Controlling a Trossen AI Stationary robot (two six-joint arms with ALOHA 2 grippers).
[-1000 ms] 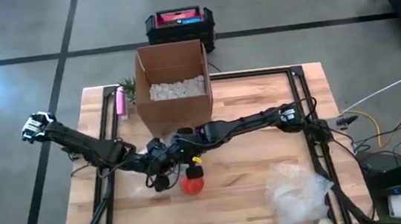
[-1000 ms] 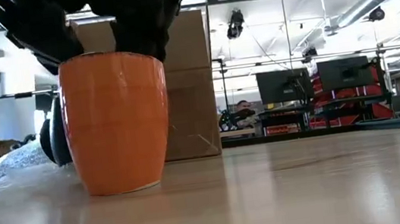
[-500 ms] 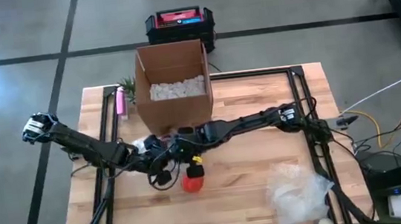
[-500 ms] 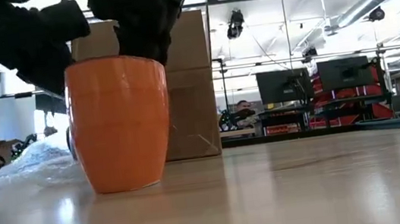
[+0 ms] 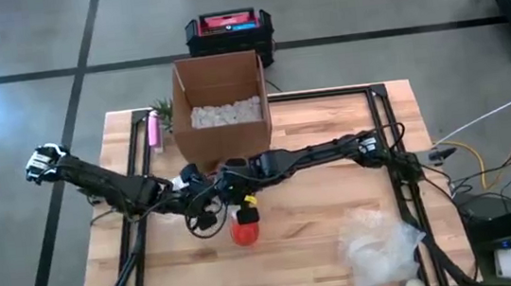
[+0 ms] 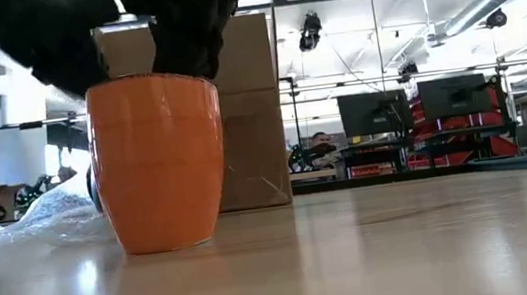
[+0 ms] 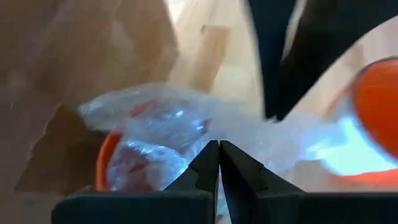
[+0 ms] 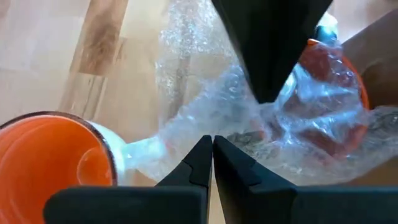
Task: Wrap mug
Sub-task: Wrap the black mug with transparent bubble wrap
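Wooden planks make up the table (image 5: 320, 212), which stands on a grey floor with a dark case (image 5: 229, 27) beyond its far edge. An open cardboard box (image 5: 221, 118) holding pale packing bits sits at the far middle of the table, with a pink bottle (image 5: 152, 130) just to its left. An orange mug (image 5: 245, 228) stands upright on the table near the middle, in front of the box; in the low view it fills the left part of the frame with the box behind it and both arms dark above its rim. A sheet of bubble wrap (image 8: 217, 118) lies on the table between the mug and the box, and through it another orange object (image 8: 333, 68) shows, partly covered, close to the box wall. The left gripper (image 7: 219, 152) is just left of the mug, its jaws pressed together on the edge of the bubble wrap. The right gripper (image 8: 211, 144) reaches in from the right to the far side of the mug, its jaws also closed together on the wrap. A loose heap of clear plastic (image 5: 380, 244) lies at the near right of the table, well apart from the mug.
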